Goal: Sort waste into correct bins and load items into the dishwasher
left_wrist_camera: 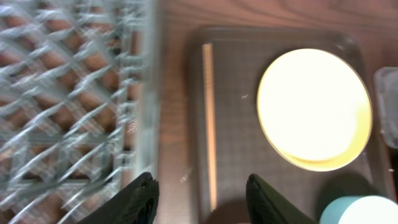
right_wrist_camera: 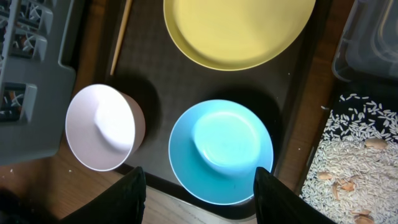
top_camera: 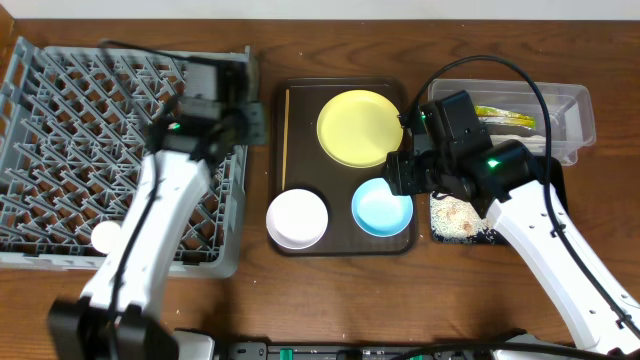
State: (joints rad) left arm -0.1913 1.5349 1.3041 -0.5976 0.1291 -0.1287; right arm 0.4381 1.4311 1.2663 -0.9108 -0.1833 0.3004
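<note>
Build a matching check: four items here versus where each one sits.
Items:
1. yellow plate
2. white bowl
3. chopsticks
4. rice crumbs

Places:
A. in the black tray
B. brown tray, near-left corner
C. brown tray, far side
D. along the brown tray's left edge

Pairs: 1-C, 2-B, 3-D, 4-A

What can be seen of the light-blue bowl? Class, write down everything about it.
The light-blue bowl is round, glossy and plastic-looking, with a paler centre. It appears upright and empty. It rests on the dark brown tray, in its near right corner, on the robot's side of the yellow plate and to the right of the white bowl, touching neither. The right hand hangs above it, open, with no visible contact.
</note>
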